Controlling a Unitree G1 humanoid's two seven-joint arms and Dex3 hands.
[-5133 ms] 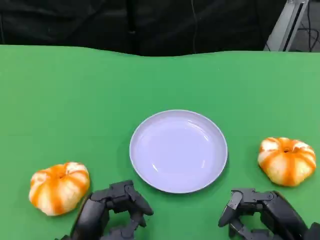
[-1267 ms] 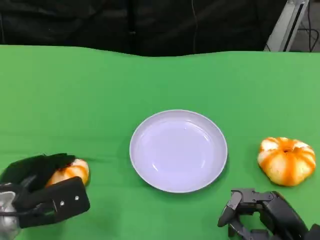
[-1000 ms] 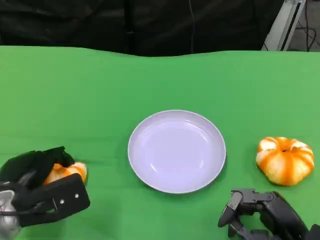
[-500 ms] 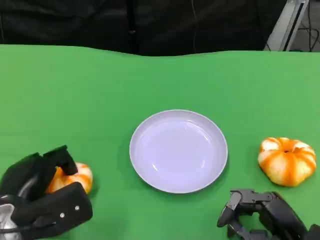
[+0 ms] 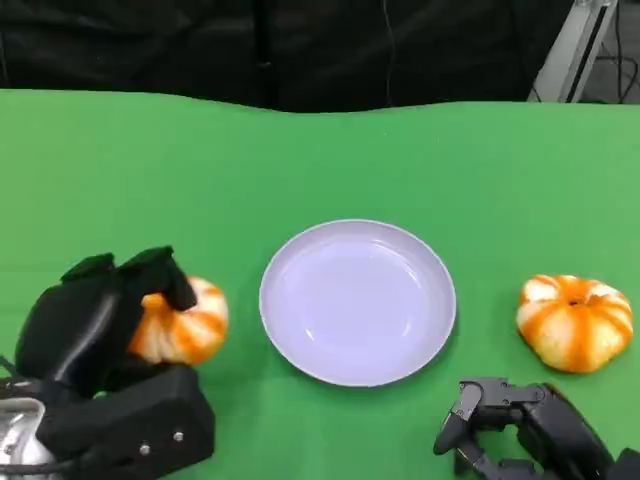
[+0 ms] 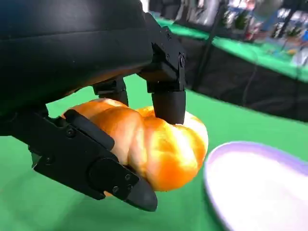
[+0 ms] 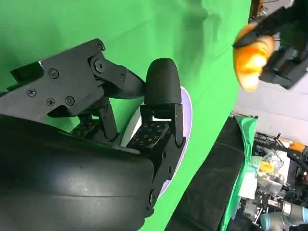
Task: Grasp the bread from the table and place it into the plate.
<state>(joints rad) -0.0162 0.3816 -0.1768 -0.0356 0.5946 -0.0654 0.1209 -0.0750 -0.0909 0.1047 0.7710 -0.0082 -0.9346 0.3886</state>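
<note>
My left hand [image 5: 95, 325] grips an orange-and-white pumpkin-shaped bread [image 5: 185, 322] and holds it above the green table, just left of the white plate [image 5: 357, 301]. In the left wrist view the black fingers [image 6: 166, 91] wrap that bread [image 6: 154, 144], with the plate's rim [image 6: 250, 183] close beside it. A second such bread [image 5: 574, 321] lies on the table right of the plate. My right hand [image 5: 520, 430] rests low at the front right, holding nothing, its fingers [image 7: 161, 96] closed. The right wrist view shows the held bread [image 7: 251, 60] far off in the left hand.
The green table [image 5: 320, 160] stretches bare behind the plate to a dark backdrop. A metal stand [image 5: 580, 45] rises at the back right corner.
My left hand has lifted the left bread off the table and carried it right, toward the plate. The right hand and right bread have stayed put.
</note>
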